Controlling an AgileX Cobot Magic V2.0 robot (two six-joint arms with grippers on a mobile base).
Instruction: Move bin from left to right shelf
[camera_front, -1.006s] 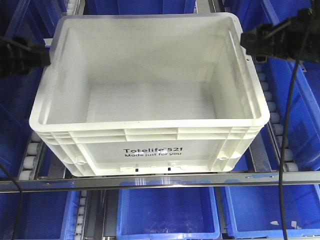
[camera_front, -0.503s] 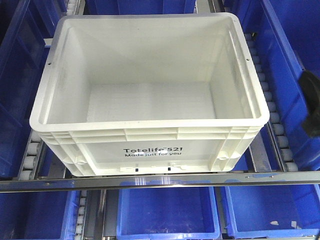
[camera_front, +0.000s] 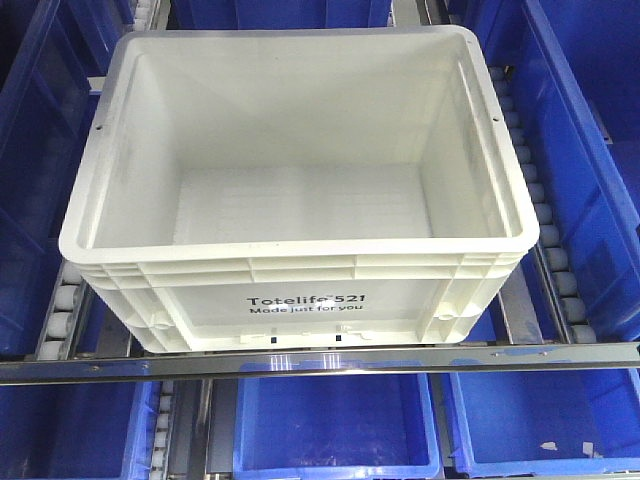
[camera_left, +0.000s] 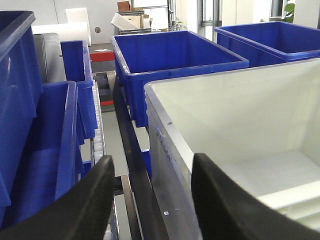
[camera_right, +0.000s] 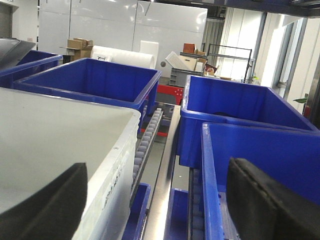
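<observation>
White Totelife bin (camera_front: 300, 200) on roller shelf (camera_front: 545, 250), empty, among blue bins (camera_front: 335, 425) | left claw (camera_left: 150, 200) spread astride bin's left rim | right claw (camera_right: 155, 210) spread beside bin's right wall

The bin (camera_front: 300, 290) before me looks like smooth white plastic with a faint sheen, ribbed below its rim. The blue bins (camera_front: 335, 425) look glossier plastic. The shelf rail (camera_front: 320, 362) is brushed metal. My fingers (camera_left: 220, 200) look matt black.
</observation>
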